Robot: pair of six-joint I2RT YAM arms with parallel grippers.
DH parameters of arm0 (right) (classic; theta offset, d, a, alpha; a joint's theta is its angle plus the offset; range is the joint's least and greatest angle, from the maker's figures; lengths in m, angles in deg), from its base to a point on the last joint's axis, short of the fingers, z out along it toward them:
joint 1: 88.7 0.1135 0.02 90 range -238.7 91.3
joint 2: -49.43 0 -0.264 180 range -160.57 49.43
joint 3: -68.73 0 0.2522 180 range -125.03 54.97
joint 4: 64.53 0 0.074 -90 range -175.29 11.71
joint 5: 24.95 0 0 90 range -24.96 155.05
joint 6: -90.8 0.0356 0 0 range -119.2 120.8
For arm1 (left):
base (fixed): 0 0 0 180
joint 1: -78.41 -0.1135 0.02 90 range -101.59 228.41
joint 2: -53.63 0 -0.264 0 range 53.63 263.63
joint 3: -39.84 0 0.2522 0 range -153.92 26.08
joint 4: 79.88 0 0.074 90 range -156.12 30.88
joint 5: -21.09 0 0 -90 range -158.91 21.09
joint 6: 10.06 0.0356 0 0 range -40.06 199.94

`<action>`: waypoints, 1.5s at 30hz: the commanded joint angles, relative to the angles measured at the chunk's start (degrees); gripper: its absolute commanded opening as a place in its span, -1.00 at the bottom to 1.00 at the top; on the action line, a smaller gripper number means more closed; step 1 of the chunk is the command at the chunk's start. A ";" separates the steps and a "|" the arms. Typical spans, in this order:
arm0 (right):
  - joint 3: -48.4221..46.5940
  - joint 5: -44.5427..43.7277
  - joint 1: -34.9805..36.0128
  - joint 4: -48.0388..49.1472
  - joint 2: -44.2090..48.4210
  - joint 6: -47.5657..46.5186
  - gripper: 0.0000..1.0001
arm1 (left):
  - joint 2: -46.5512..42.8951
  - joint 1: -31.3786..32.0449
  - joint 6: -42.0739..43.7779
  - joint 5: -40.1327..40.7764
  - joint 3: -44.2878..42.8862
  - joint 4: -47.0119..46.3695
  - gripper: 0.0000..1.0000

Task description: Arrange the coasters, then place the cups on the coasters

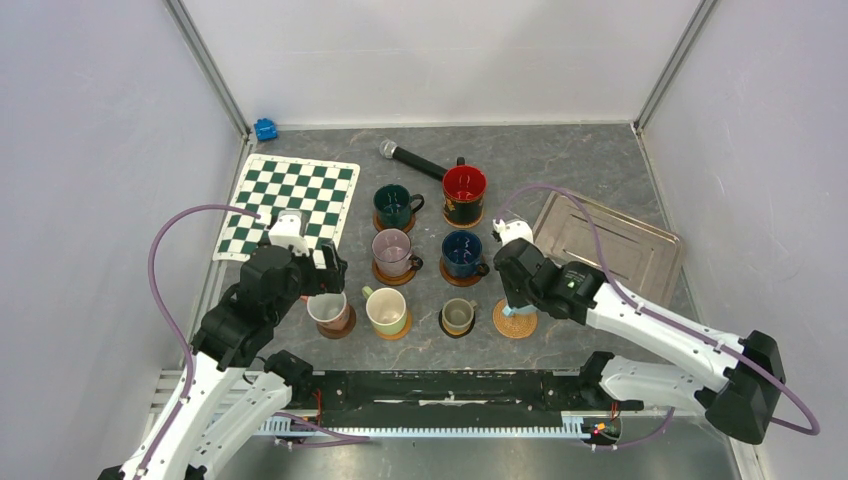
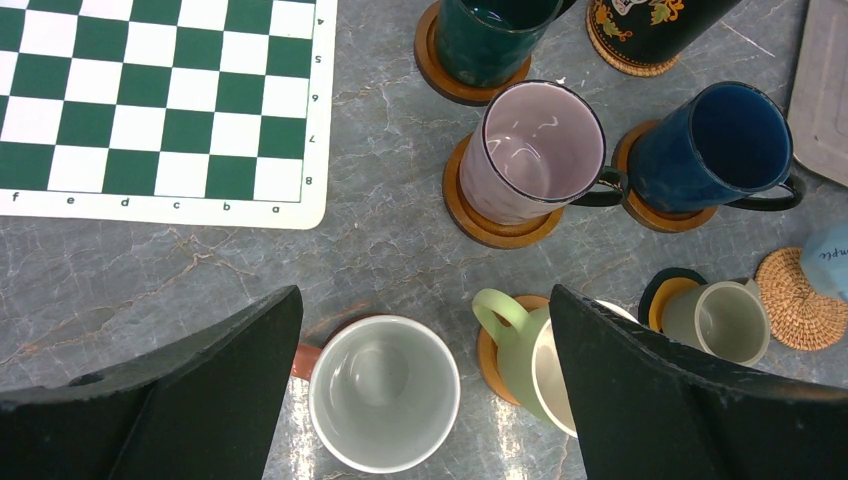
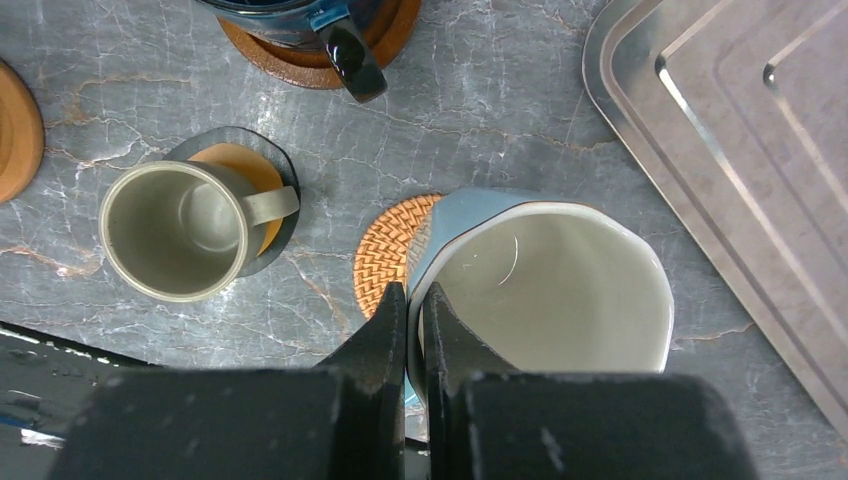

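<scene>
Light blue cup (image 3: 550, 290): rim pinched by your right gripper (image 3: 415, 330). Centre it on the woven coaster (image 3: 385, 250), then release. Your left gripper (image 2: 422, 300): wide open, empty.

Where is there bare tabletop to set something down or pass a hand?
Bare table lies at the back right, between the red-inside mug, the metal tray and the rear wall. A narrower lane runs between the chequered mat and the dark green mug. The middle, around those mugs, is crowded.
</scene>
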 commanded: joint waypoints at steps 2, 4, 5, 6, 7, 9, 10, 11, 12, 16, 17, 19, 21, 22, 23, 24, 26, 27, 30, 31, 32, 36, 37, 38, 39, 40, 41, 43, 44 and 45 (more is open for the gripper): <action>0.46 -1.11 1.18 2.83 2.96 3.46 -1.00 | 0.12 0.22 1.18 0.91 -0.49 -2.44 0.99; 0.93 -1.11 1.73 2.93 3.24 4.29 -1.00 | 0.06 0.19 1.20 0.92 -0.56 -2.49 0.99; 1.16 -0.97 1.98 2.95 3.37 4.74 -1.00 | -0.08 0.18 1.17 0.94 -0.49 -2.45 0.99; 1.17 -0.96 2.33 2.87 3.26 5.19 -1.00 | -0.16 0.18 1.15 0.90 -0.50 -2.44 0.99; 1.19 -0.92 2.65 2.74 3.19 5.58 -1.00 | -0.24 0.18 1.18 0.92 -0.51 -2.42 0.99; 1.14 -1.00 3.55 2.51 3.06 6.24 -1.00 | -0.37 0.18 1.15 0.90 -0.41 -2.41 0.99; 1.10 -1.07 3.84 2.51 2.95 6.53 -1.00 | -0.39 0.18 1.15 0.90 -0.47 -2.46 0.99; 1.10 -1.05 4.21 2.51 2.66 6.70 -1.00 | -0.41 0.18 1.12 0.90 -0.43 -2.49 0.99; 1.10 -1.13 4.36 2.51 2.44 6.84 -1.00 | -0.39 0.19 1.18 0.92 -0.43 -2.44 0.99; 0.53 -1.82 5.30 1.64 1.56 7.98 -1.00 | -0.35 0.18 1.08 0.90 -0.49 -2.29 0.99; 0.48 -2.23 5.67 1.31 1.62 8.39 -1.00 | -0.48 0.18 1.11 1.03 -0.50 -2.27 0.99; 0.57 -2.57 6.09 0.96 1.84 8.94 -1.00 | -0.74 0.22 1.06 1.08 -0.50 -2.27 0.99; 0.93 -2.93 6.30 0.93 2.02 9.05 -1.00 | -0.70 0.19 1.07 1.07 -0.47 -2.31 0.99; 1.18 -2.88 6.32 0.93 2.01 9.12 -1.00 | -0.66 0.18 1.06 1.07 -0.46 -2.27 0.99; 1.40 -2.89 6.32 0.93 2.05 9.10 -1.00 | -0.53 0.18 1.03 1.05 -0.50 -2.27 0.99; 1.53 -2.90 6.41 0.93 2.10 9.16 -1.00 | -0.35 0.18 1.04 0.99 -0.50 -2.27 0.99; 1.92 -3.10 6.49 1.09 2.26 9.26 -1.00 | -0.17 0.18 0.98 1.00 -0.50 -2.27 0.99; 2.13 -3.38 6.48 1.10 2.32 9.24 -1.00 | -0.10 0.18 0.98 1.03 -0.54 -2.27 0.99; 2.83 -3.58 6.50 1.59 2.06 9.02 -1.00 | -0.24 0.25 1.00 1.05 -0.49 -2.27 0.99; 3.09 -3.50 6.54 1.89 2.00 9.05 -1.00 | -0.32 0.18 0.97 1.12 -0.50 -2.22 0.99; 3.54 -3.31 6.50 2.39 2.05 9.04 -1.00 | -0.35 0.19 1.02 1.12 -0.54 -2.26 0.99; 4.17 -2.53 6.50 3.13 1.88 9.23 -1.00 | -0.28 0.19 0.97 1.07 -0.53 -2.19 0.99; 4.17 -2.39 6.50 3.13 1.92 9.23 -1.00 | -0.34 0.23 0.91 1.09 -0.50 -2.10 0.99; 4.13 -2.23 6.50 3.11 2.09 9.38 -0.98 | -0.35 0.21 0.94 1.16 -0.53 -2.12 0.99; 4.09 -2.14 6.50 3.17 2.38 9.48 -0.92 | -0.44 0.25 0.89 1.22 -0.51 -2.11 0.99; 4.00 -2.22 6.50 3.05 2.53 9.60 -0.83 | -0.50 0.18 0.89 1.16 -0.49 -2.11 0.99; 3.79 -2.18 6.51 2.89 2.88 9.66 -0.73 | -0.41 0.18 0.89 1.16 -0.49 -2.08 0.99; 3.12 -2.22 6.50 2.40 2.97 9.93 -0.56 | -0.30 0.18 0.91 1.17 -0.57 -2.09 0.99; 2.65 -2.27 6.50 2.06 3.02 9.92 -0.51 | -0.19 0.19 0.97 1.12 -0.58 -2.09 0.99; 2.20 -2.34 6.45 1.84 3.02 10.01 -0.45 | -0.25 0.20 0.91 1.07 -0.63 -2.09 0.99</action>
